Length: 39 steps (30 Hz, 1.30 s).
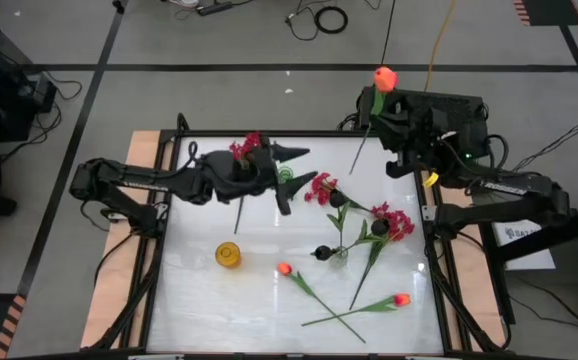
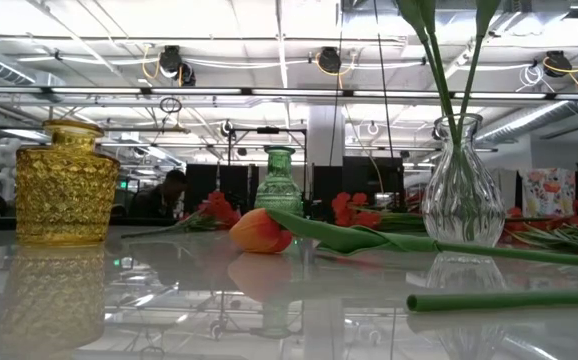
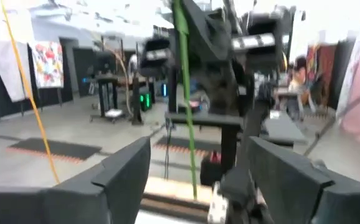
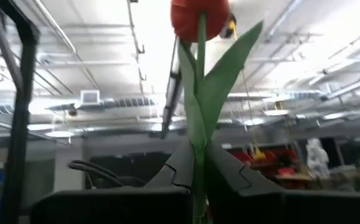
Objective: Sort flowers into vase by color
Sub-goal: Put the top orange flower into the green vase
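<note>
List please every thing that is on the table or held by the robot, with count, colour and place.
Yellow vase: one, amber, table's left half.
Green vase: one, green, under the left pincer.
Clear vase: one, glass, centre, holding black blooms.
Pink sprays: three, crimson-pink; two lying near the centre, one at the left pincer.
Tulips on the table: two, orange-red, front.
Held tulip: one, orange-red, raised beyond the far right corner.
Left pincer: open, over the green vase.
Right pincer: shut on the held tulip's stem.
</note>
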Each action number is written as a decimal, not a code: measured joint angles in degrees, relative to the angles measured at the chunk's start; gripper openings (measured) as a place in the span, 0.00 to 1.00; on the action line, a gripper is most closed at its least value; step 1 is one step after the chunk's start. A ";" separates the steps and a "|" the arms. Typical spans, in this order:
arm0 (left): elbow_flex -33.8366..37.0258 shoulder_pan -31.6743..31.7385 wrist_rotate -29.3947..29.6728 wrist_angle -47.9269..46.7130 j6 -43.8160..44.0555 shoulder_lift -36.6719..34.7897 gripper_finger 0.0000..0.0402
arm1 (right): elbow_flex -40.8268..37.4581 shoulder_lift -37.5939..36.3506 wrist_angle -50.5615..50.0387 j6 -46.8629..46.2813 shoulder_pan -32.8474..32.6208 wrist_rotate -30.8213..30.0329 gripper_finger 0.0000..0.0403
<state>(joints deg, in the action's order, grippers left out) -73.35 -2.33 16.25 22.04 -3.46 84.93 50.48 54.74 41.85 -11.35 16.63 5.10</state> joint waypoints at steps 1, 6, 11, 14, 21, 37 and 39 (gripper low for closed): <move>-0.01 0.34 -1.09 1.28 0.00 0.00 0.70 | 0.00 0.45 1.35 -0.03 -0.16 0.33 0.03; -3.26 1.20 -8.32 2.16 -0.08 0.48 0.70 | 3.43 3.58 1.07 0.28 -1.43 2.16 0.03; -8.62 1.24 -9.48 -5.34 -2.82 1.33 0.66 | 10.07 8.29 -3.98 1.88 -2.87 2.99 0.03; -10.66 1.24 -8.86 -9.75 -3.23 1.46 0.61 | 13.56 11.30 -5.28 2.66 -3.78 3.07 0.03; -10.76 2.36 -5.56 -11.19 -3.16 1.46 0.57 | 16.99 15.59 -5.22 2.64 -5.51 7.31 0.03; -10.70 5.05 -16.63 -10.44 -3.02 3.72 0.57 | 17.40 16.24 -4.17 2.90 -6.04 7.15 0.03; -10.70 5.09 -16.63 -10.47 -3.02 3.78 0.57 | 17.40 16.24 -4.19 3.10 -6.03 7.00 0.03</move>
<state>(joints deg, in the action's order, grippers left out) -84.05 2.76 -0.38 11.57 -6.48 88.71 67.88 70.98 37.66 -8.25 10.60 12.10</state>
